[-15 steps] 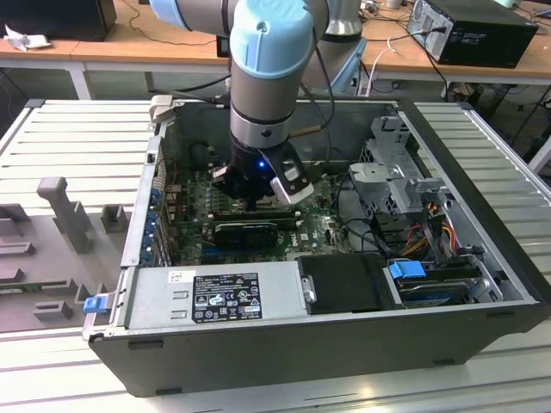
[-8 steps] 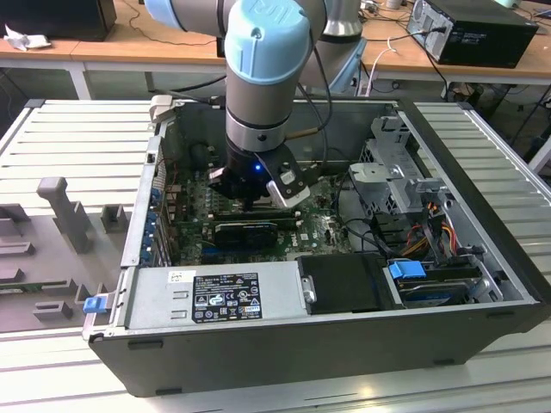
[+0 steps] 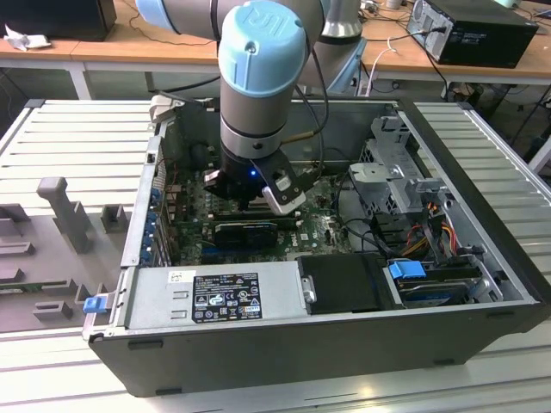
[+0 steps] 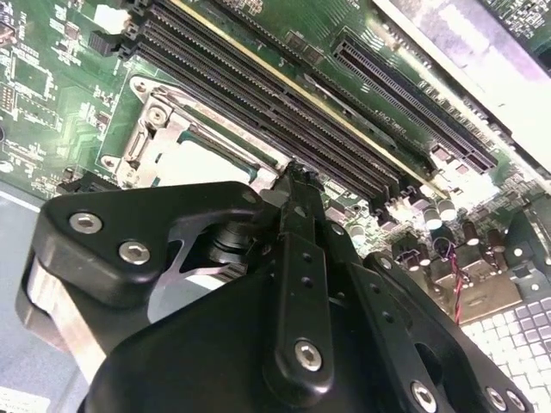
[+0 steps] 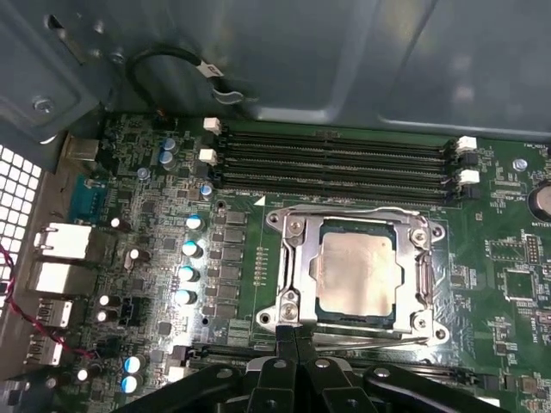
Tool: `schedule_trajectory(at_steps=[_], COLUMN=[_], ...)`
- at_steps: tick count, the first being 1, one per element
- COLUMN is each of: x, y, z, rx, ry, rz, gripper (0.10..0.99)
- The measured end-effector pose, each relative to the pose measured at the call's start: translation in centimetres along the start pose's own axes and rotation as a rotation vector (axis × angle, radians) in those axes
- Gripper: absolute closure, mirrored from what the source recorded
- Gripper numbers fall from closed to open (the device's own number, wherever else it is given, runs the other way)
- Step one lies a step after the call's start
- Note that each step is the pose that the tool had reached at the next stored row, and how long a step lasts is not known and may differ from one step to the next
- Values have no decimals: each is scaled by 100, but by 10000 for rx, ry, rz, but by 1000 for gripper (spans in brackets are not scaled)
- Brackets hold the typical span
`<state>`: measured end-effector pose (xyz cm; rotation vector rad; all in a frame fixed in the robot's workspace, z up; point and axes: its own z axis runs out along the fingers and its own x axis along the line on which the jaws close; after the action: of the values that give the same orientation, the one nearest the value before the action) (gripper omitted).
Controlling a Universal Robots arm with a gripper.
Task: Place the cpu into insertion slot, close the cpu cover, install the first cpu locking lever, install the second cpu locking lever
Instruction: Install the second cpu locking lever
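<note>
In the first wrist view the cpu (image 5: 357, 274) lies flat in the insertion slot (image 5: 433, 234) on the green board. The cpu cover (image 5: 297, 275) is down over it, and the chip's pale face shows through the square cut-out. A thin metal lever (image 5: 370, 338) runs along the socket edge nearest my gripper, and another (image 5: 344, 211) runs along the memory-slot side. My gripper (image 5: 291, 340) is shut with nothing seen between its fingers, its tip at the socket's corner by the near lever's end. The second wrist view shows the gripper (image 4: 297, 176) beside the socket (image 4: 159, 138). The exterior view has the gripper (image 3: 250, 200) low inside the case.
Long black memory slots (image 5: 336, 159) lie just beyond the socket. Capacitors (image 5: 189, 249) and rear ports (image 5: 52, 258) stand to one side. The case wall (image 5: 344, 60) rises behind. In the exterior view, the power supply (image 3: 215, 292), drive cage (image 3: 396, 181) and cables (image 3: 435, 228) crowd the case.
</note>
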<state>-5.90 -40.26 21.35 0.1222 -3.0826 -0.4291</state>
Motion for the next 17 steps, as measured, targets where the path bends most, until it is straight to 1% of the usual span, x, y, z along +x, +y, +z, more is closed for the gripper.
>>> schedule_trajectory(at_steps=[6,9,13,16,17], x=[1,20,68,87,89], y=[-8,-21,-46,-70,-80], z=[20,25,32,50,56], rx=[-70,-94,-186,-301,-358], ry=[-4,-5,-12,-20,-25], rz=[-3,-5,-9,-15,-15], gripper=[980,980,980,980,980])
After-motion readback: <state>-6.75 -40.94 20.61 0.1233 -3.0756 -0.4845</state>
